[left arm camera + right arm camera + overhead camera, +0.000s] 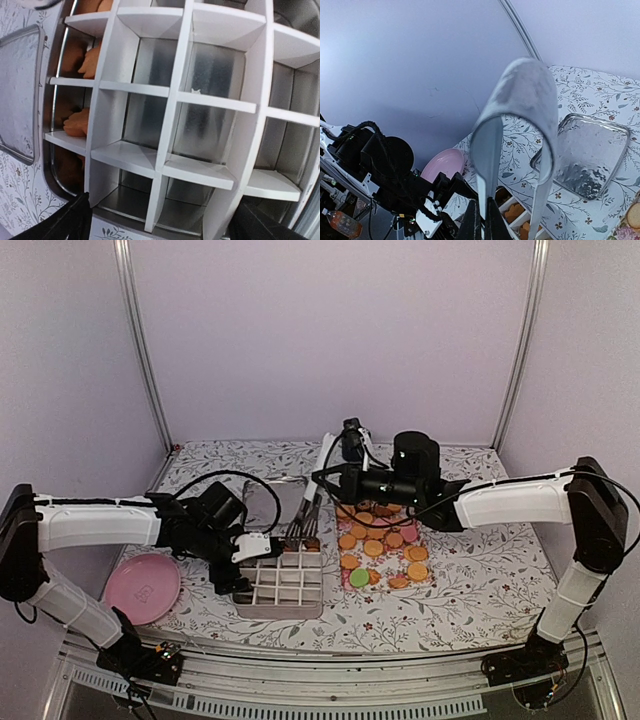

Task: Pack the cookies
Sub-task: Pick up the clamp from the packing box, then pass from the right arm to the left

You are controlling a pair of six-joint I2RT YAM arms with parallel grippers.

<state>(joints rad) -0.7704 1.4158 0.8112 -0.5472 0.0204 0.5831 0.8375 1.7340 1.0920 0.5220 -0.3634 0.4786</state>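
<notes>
Floral-cloth table, lavender walls behind. Left gripper hangs over the white-gridded tin, jaws wide apart and holding nothing. Right gripper is pinched tight on grey tongs, their tips at the tin's far edge. Most cookies lie on a patterned mat just right of the tin; a few sit in its far cells

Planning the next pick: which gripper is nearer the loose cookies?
Right. The right gripper, shut on the tongs, hangs by the far edge of the loose cookies; the left gripper, open, is over the divided box beside them.
</notes>
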